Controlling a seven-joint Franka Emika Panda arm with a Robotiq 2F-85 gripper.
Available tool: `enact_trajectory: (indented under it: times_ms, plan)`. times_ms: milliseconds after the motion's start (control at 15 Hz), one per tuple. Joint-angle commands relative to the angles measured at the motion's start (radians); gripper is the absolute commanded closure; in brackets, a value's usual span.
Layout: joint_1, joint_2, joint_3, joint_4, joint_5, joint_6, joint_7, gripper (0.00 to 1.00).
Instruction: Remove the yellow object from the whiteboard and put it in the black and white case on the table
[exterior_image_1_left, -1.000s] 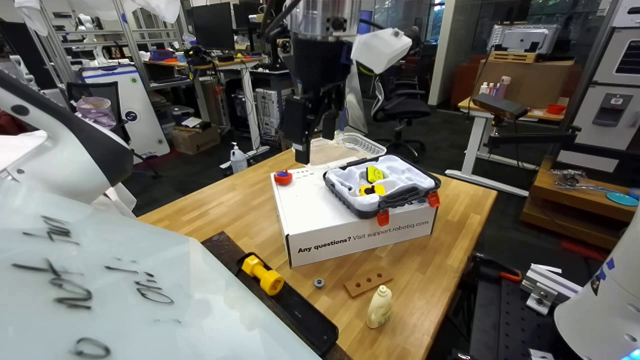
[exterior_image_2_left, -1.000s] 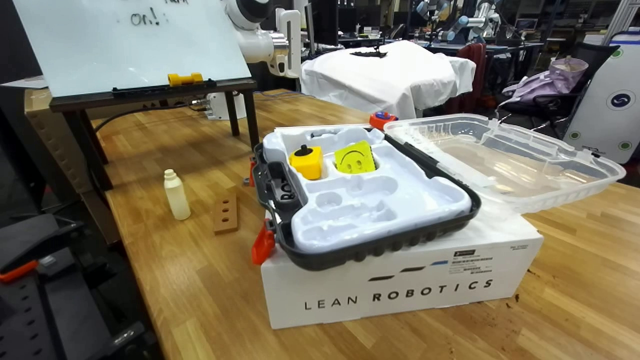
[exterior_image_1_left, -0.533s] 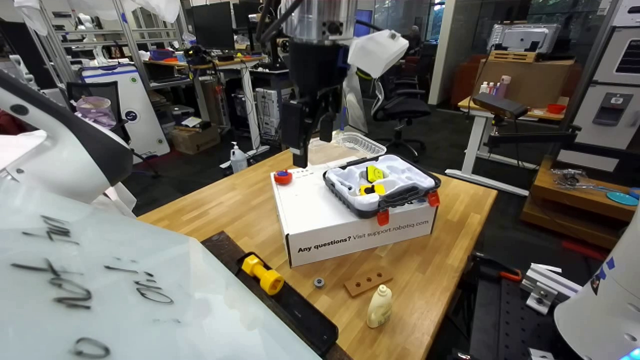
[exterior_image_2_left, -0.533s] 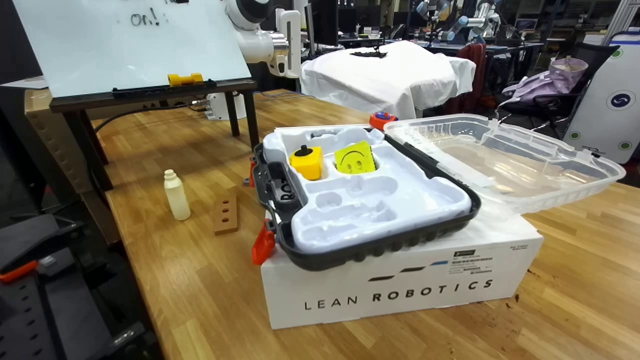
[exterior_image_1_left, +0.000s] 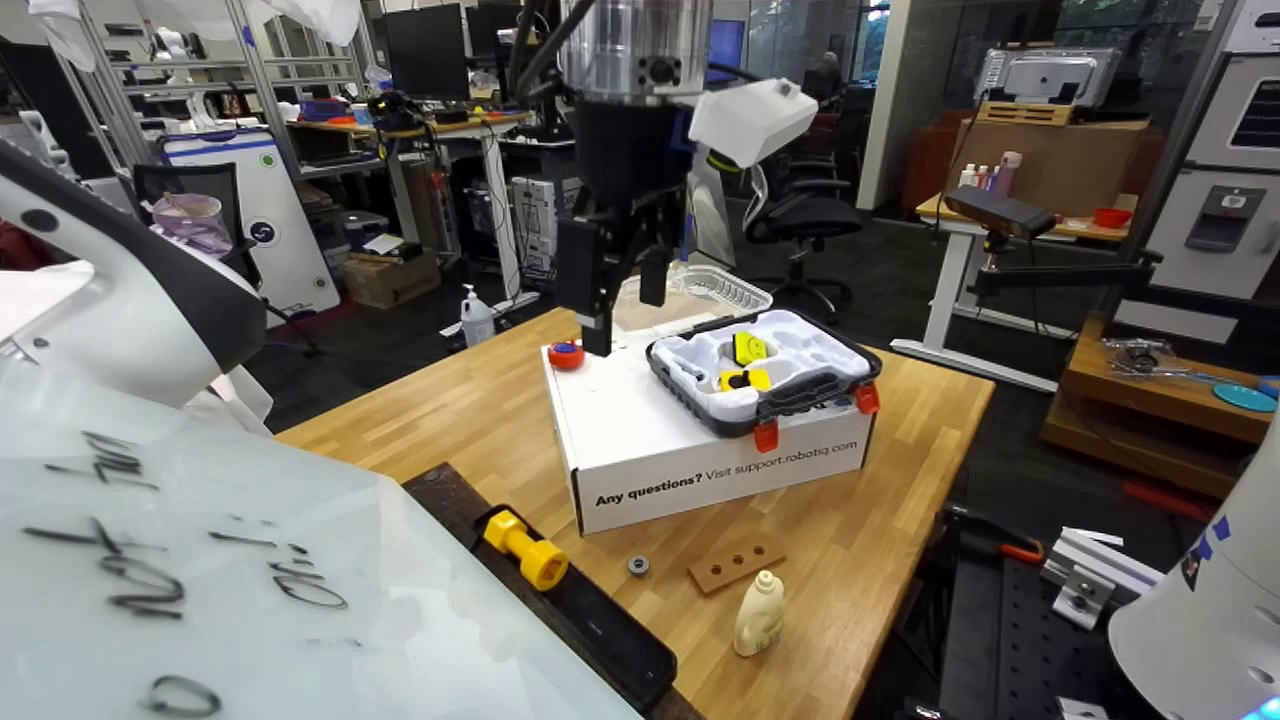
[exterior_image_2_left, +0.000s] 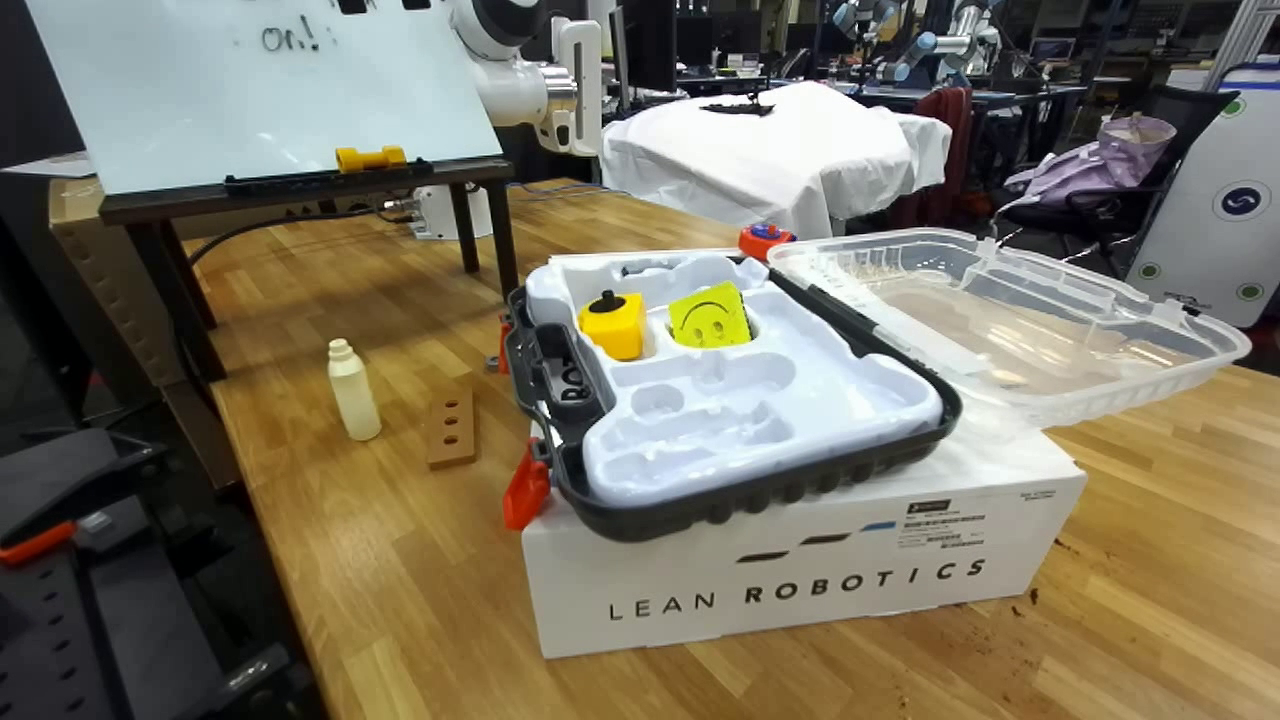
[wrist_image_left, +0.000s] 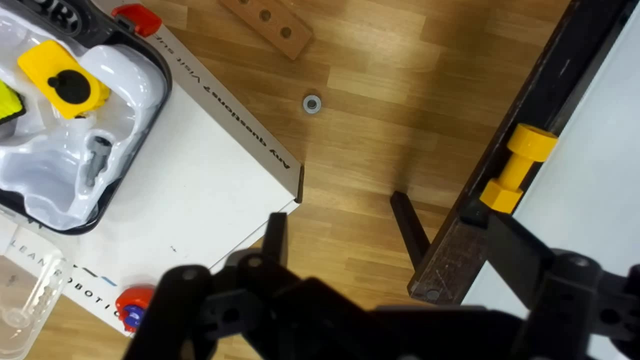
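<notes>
The yellow object (exterior_image_1_left: 526, 550), a bolt-shaped piece with two thick ends, lies on the dark ledge at the lower edge of the whiteboard (exterior_image_1_left: 420, 570). It also shows in an exterior view (exterior_image_2_left: 370, 159) and in the wrist view (wrist_image_left: 517, 167). The black and white case (exterior_image_2_left: 850, 400) stands open on a white box on the table (exterior_image_2_left: 440, 570). My gripper (exterior_image_1_left: 625, 312) is open and empty, pointing down above the table. In the wrist view the gripper (wrist_image_left: 390, 225) has its fingers wide apart, the right finger overlapping the ledge near the yellow object's lower end.
The case holds a yellow tape measure (exterior_image_2_left: 612, 325) and a yellow-green smiley block (exterior_image_2_left: 710, 315). Its clear lid (exterior_image_2_left: 1010, 310) is folded back. A red item (exterior_image_1_left: 566, 355) sits on the white box (exterior_image_1_left: 630, 420). A cream bottle (exterior_image_1_left: 760, 615), holed wooden block (exterior_image_1_left: 736, 568) and grey ring (exterior_image_1_left: 638, 566) lie nearby.
My gripper has moved down a little and slightly left in an exterior view. Its fingertips now show at the top edge, in front of the whiteboard. The yellow object and the case have not moved.
</notes>
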Motion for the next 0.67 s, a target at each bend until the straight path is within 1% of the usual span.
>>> enact_trajectory:
  times_ms: [0, 400, 533, 600]
  plan:
    - [0.013, 0.049, 0.001, 0.019, 0.035, -0.028, 0.037, 0.0]
    - [0.042, 0.107, 0.014, 0.062, 0.062, -0.051, 0.129, 0.0]
    - [0.055, 0.105, 0.02, 0.072, 0.089, -0.053, 0.127, 0.0]
    - [0.051, 0.092, 0.019, 0.042, 0.065, -0.013, 0.123, 0.0]
